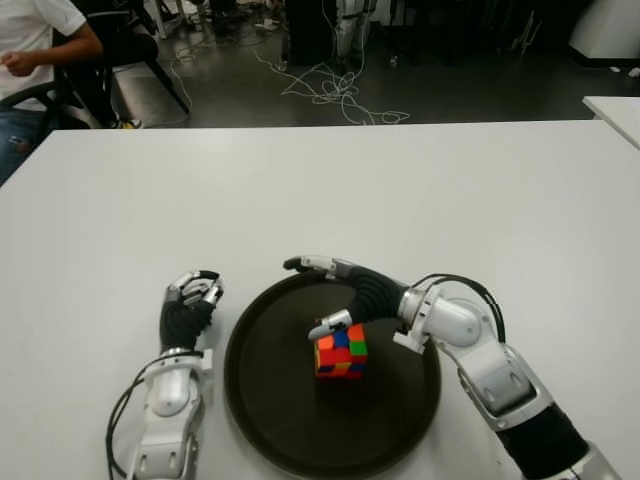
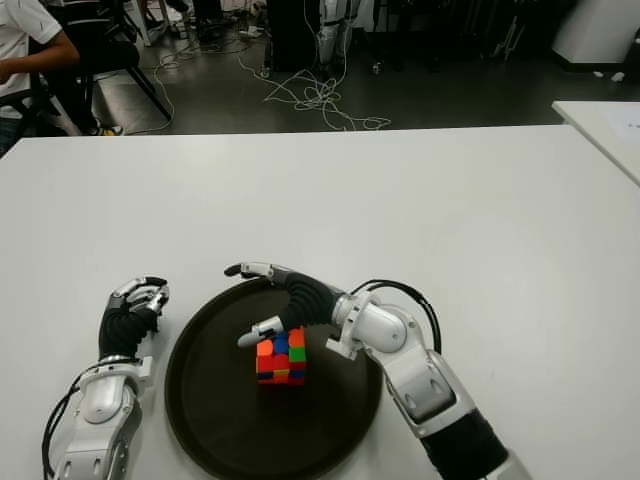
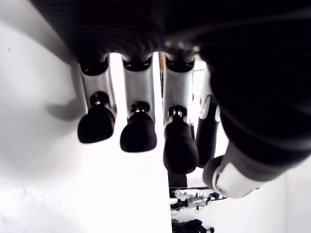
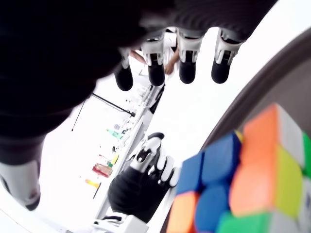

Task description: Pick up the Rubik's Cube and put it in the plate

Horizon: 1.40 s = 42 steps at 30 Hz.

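Cube sits in the plate, right hand over it, fingers spread, holding nothing. Left hand beside the plate's left rim, fingers curled, empty. You risk the thumb clipping the cube on retreat. Can't tell if thumb touches the cube.

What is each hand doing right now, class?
Left hand: curled shut, empty, left of the plate.
Right hand: open above the Rubik's Cube, holding nothing.
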Each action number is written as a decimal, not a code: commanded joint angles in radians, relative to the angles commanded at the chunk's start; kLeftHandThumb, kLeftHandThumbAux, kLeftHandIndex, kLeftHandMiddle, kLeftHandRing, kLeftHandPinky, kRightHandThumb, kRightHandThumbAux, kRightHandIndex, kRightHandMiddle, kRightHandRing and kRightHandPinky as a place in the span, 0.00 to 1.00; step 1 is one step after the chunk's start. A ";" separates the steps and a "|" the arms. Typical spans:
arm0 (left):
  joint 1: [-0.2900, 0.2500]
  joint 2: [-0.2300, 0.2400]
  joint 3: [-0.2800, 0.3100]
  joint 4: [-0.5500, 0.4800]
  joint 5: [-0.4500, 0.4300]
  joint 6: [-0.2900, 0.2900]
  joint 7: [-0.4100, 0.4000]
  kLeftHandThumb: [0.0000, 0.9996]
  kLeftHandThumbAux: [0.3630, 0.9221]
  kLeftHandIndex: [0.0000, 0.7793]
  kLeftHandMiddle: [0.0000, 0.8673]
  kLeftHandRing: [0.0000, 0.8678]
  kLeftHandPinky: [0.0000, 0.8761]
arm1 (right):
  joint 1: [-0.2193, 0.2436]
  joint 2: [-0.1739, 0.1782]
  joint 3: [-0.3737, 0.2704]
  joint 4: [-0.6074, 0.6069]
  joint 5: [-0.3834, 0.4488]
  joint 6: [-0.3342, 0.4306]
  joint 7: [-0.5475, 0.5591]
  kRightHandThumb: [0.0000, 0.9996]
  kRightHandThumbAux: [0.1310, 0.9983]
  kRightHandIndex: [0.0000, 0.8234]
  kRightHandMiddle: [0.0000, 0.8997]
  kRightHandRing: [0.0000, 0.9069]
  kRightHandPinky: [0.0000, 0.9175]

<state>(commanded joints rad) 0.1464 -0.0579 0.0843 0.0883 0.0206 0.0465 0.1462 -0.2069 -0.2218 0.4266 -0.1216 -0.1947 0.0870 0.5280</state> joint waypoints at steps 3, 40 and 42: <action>0.000 -0.002 0.001 -0.001 -0.003 -0.001 0.000 0.71 0.61 0.57 0.90 0.90 0.88 | -0.001 -0.004 0.004 0.001 -0.013 -0.005 -0.007 0.00 0.49 0.00 0.00 0.00 0.00; -0.012 -0.004 0.012 0.030 0.000 -0.022 -0.001 0.71 0.61 0.57 0.90 0.91 0.89 | -0.005 -0.080 -0.283 -0.121 0.071 -0.121 -0.120 0.00 0.50 0.00 0.00 0.00 0.00; -0.013 -0.004 0.011 0.031 0.002 -0.022 0.000 0.71 0.61 0.57 0.90 0.92 0.89 | -0.004 -0.087 -0.296 -0.105 0.062 -0.135 -0.137 0.00 0.51 0.00 0.00 0.00 0.00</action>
<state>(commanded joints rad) 0.1335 -0.0616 0.0956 0.1190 0.0224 0.0250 0.1463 -0.2107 -0.3092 0.1306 -0.2267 -0.1332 -0.0482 0.3911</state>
